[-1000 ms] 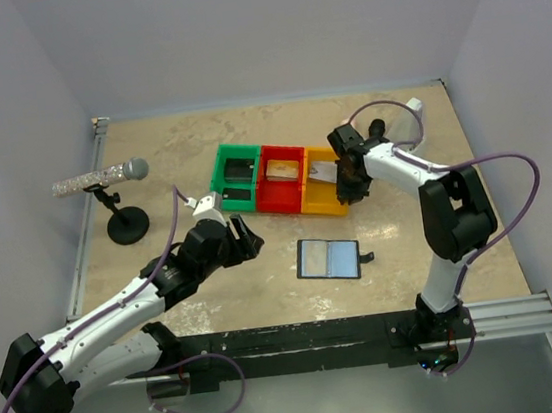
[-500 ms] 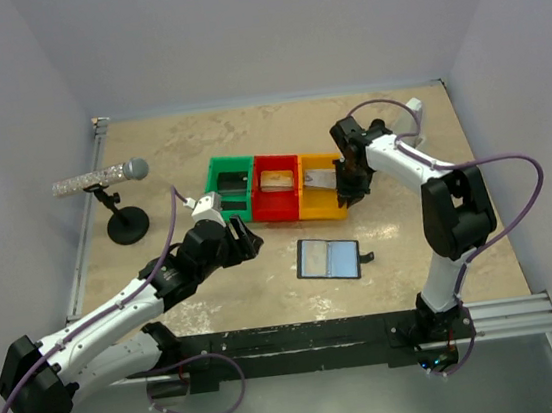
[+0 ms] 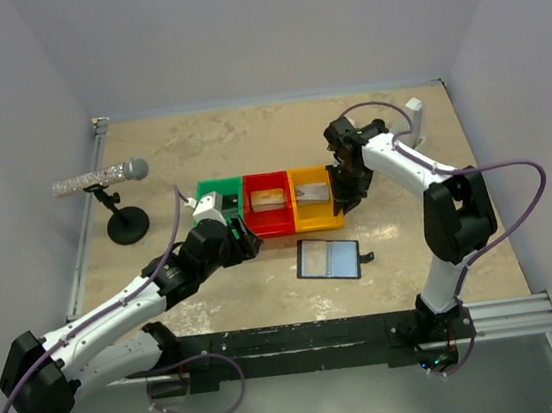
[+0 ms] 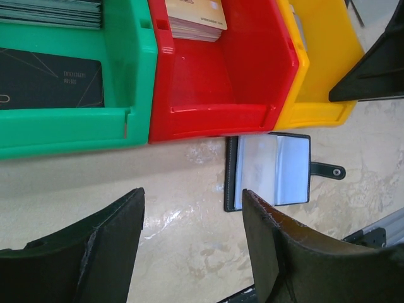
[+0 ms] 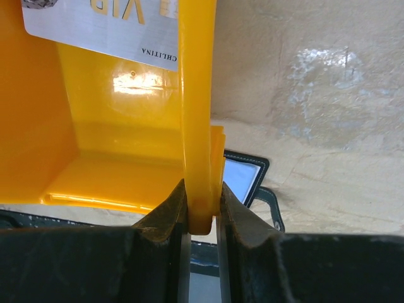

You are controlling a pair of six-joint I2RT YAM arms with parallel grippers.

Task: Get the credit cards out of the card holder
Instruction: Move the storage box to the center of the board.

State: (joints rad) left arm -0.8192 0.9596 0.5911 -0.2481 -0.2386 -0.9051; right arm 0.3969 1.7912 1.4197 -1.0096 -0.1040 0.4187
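The card holder (image 3: 329, 258) lies open on the table, pale inner faces up, its tab to the right; it also shows in the left wrist view (image 4: 271, 170) and the right wrist view (image 5: 243, 177). No card shows in it. A silvery grey card (image 5: 95, 28) lies in the yellow bin (image 3: 313, 199), a tan card (image 4: 194, 16) in the red bin (image 3: 268, 204), a dark card (image 4: 50, 79) in the green bin (image 3: 216, 196). My right gripper (image 5: 202, 208) is shut on the yellow bin's right wall. My left gripper (image 4: 192, 208) is open and empty, just in front of the bins.
A microphone on a round black stand (image 3: 112, 181) stands at the left. A white upright object (image 3: 414, 119) is at the back right. The black rail (image 3: 302, 336) runs along the table's near edge.
My right gripper has dragged the joined bins to the left and nearer the wallet, squaring them up. The left arm has hardly moved. The wallet has stayed put.
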